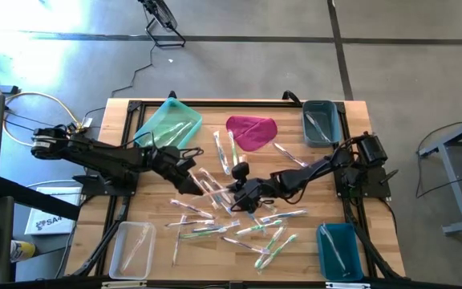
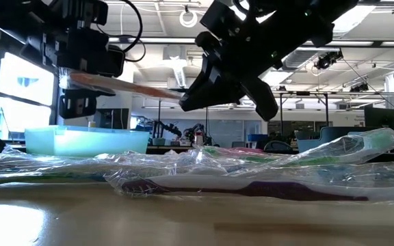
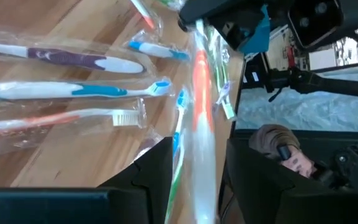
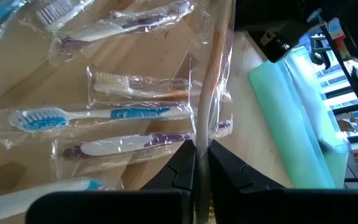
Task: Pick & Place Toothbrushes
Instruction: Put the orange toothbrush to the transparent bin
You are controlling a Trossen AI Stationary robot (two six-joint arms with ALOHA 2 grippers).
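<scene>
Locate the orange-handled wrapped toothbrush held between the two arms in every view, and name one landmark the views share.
High view: orange-handled toothbrush, table centre, between left tool and right tool.
Low view: upper left, in the air.
Left wrist view: centre, running away from the camera.
Right wrist view: centre, above the shut fingers.
Shared landmark: mint-green bin, seen in high, low and right wrist views.

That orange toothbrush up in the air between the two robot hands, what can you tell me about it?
The orange toothbrush is thin, with an orange-and-white handle, sealed in a clear, shiny wrapper. It is lifted off the table and lies roughly level in the low view. The left gripper has it between its fingers at one end; the right gripper is shut on the other end. Loose wrapped toothbrushes lie on the wooden table below.
</scene>
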